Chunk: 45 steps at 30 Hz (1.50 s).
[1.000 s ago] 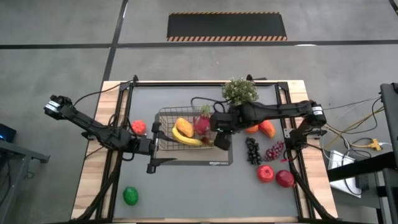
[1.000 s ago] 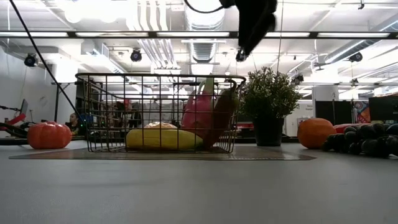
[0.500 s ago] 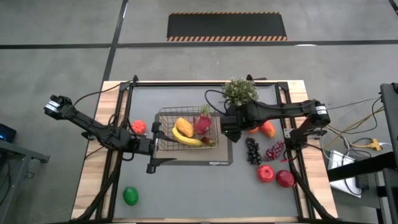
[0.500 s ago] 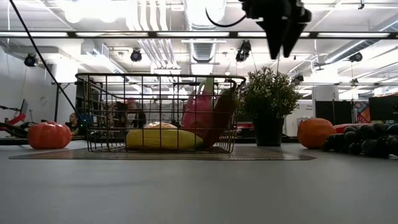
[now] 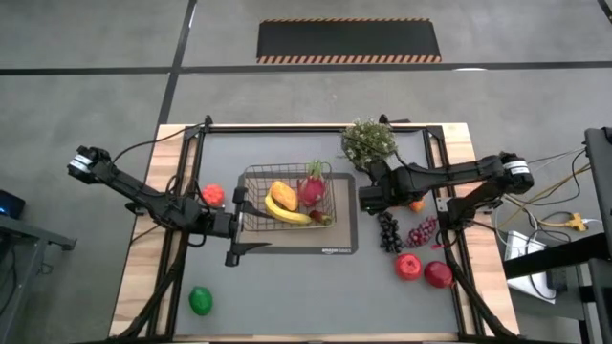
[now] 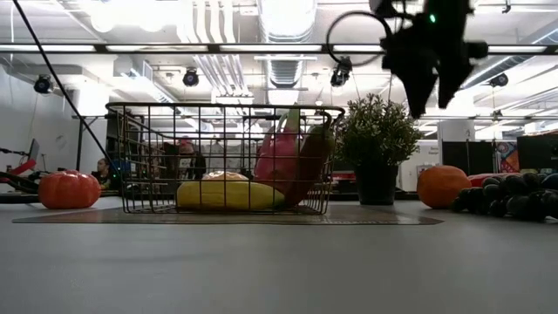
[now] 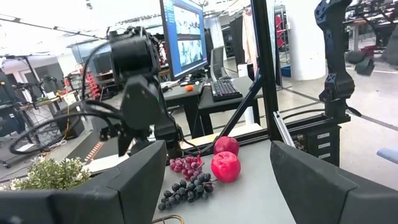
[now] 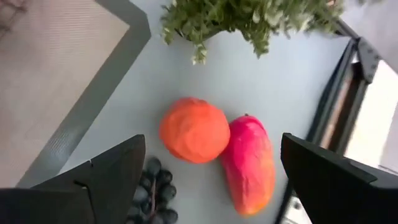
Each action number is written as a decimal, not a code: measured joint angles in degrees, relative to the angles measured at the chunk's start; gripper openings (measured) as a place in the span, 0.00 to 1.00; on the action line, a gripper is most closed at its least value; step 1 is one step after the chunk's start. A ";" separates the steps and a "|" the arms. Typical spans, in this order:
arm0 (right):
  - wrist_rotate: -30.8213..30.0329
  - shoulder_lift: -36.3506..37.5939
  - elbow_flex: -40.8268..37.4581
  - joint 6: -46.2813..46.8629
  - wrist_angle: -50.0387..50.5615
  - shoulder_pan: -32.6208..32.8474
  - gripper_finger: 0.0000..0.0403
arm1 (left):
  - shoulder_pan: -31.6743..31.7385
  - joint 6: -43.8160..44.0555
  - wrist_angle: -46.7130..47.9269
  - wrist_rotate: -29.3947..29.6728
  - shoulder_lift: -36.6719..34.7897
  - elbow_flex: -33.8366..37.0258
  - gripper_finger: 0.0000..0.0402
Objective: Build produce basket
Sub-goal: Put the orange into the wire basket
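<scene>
A robotics lab or workshop in an industrial hall: a bare concrete floor with a hazard-striped mat lies beyond the table, and the low view looks into an open room with exposed ducts and ceiling lights. The left wrist view shows a desk with a monitor and keyboard, another robot arm on a stand, and loose cables on the floor

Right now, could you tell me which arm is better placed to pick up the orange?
The right: its gripper hovers open beside the orange, while the left gripper waits across the basket.
</scene>
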<state>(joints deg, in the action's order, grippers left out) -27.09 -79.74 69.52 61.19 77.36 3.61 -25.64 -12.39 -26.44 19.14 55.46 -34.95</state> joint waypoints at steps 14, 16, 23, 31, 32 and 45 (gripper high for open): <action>-5.42 2.96 -20.76 13.23 -20.36 -0.65 0.89 | 0.00 -0.03 -0.02 0.00 0.00 0.23 0.67; -6.01 2.16 -21.60 14.12 -21.00 -0.65 0.89 | -0.01 -0.03 0.00 0.00 0.00 0.23 0.67; -6.75 -0.89 -22.34 15.26 -23.36 -0.65 0.88 | 0.00 -0.03 -0.04 0.00 0.00 0.38 0.67; -7.54 -3.26 -22.36 15.26 -26.01 -0.65 0.84 | 0.00 -0.05 -0.06 0.00 0.00 0.47 0.67; -7.70 -3.55 -22.36 15.55 -26.03 -0.65 0.83 | 0.00 -0.04 -0.04 0.01 0.00 0.49 0.67; -8.02 -5.10 -22.23 15.24 -26.71 -0.54 0.81 | 0.01 -0.03 -0.07 0.00 0.00 0.56 0.67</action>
<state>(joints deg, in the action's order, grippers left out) -35.11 -84.84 47.29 76.43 50.65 3.07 -25.63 -12.43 -26.51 19.14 55.46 -34.39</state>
